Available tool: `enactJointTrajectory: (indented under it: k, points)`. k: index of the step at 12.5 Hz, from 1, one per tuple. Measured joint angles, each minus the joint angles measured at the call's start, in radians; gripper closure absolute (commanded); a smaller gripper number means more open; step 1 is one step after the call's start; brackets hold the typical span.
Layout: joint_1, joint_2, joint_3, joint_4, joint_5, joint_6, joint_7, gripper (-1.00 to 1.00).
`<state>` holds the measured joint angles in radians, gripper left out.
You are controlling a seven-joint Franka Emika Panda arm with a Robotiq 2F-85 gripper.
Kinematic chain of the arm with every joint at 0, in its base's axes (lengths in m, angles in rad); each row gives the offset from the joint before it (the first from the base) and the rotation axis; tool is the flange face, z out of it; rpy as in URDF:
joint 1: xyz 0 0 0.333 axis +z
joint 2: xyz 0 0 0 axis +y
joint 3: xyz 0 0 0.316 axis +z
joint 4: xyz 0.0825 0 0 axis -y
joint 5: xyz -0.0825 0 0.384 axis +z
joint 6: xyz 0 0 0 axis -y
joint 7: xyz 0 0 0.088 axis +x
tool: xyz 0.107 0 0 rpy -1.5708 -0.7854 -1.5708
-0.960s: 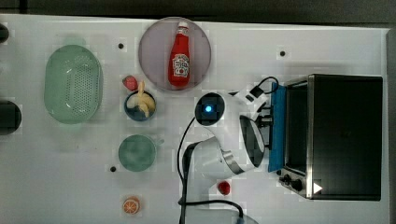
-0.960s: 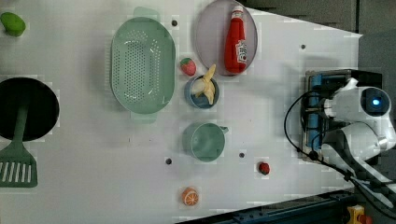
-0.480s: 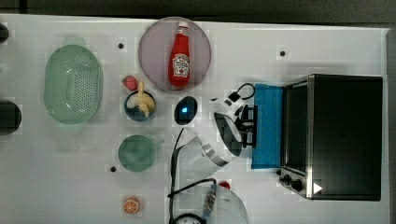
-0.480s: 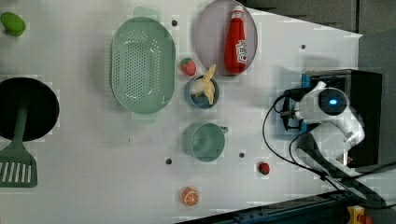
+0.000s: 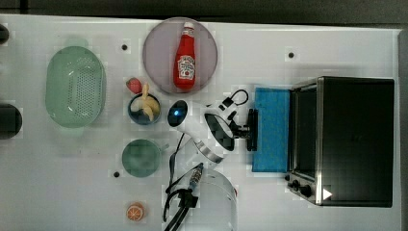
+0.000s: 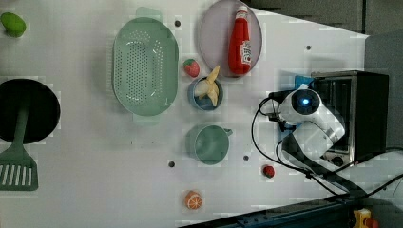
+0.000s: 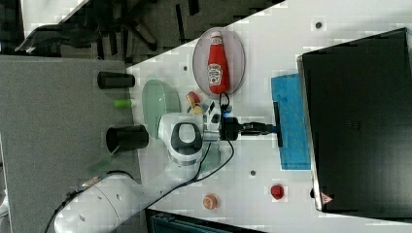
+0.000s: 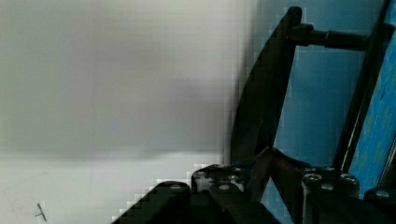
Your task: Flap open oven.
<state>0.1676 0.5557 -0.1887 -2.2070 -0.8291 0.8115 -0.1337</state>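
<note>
Oven (image 5: 353, 139) door (image 5: 272, 130) now lies folded almost flat in front of the cabinet, where a second ago it stood nearly upright against the frame. The claw (image 5: 249, 129) has drawn back from the oven's mouth with it and pinches the black bar handle (image 5: 252, 130), which sits at the door's outer edge right at the fingertips. I judge the flap as good as done; what remains is to let go and back off. The oven itself stands on the worktop (image 5: 308, 43) just beyond the claw, past the lowered door. Behind the claw, on the arm's side, a plate (image 5: 159, 53) carries a ketchup bottle (image 5: 185, 60), a small blue bowl (image 5: 137, 115) holds a banana (image 5: 149, 105), and the green colander (image 5: 74, 86) and green cup (image 5: 141, 158) look empty.
</note>
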Motion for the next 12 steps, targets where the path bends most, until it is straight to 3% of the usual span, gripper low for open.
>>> enactJointTrajectory:
  k: [3,9,12]
  points:
    - [0.001,-0.003,-0.001,0.002,0.013,0.001,0.01,0.65]
    - [0.01,-0.199,0.012,0.012,0.474,0.044,0.018,0.65]
    - [0.012,-0.361,0.007,0.029,0.637,0.028,0.02,0.65]
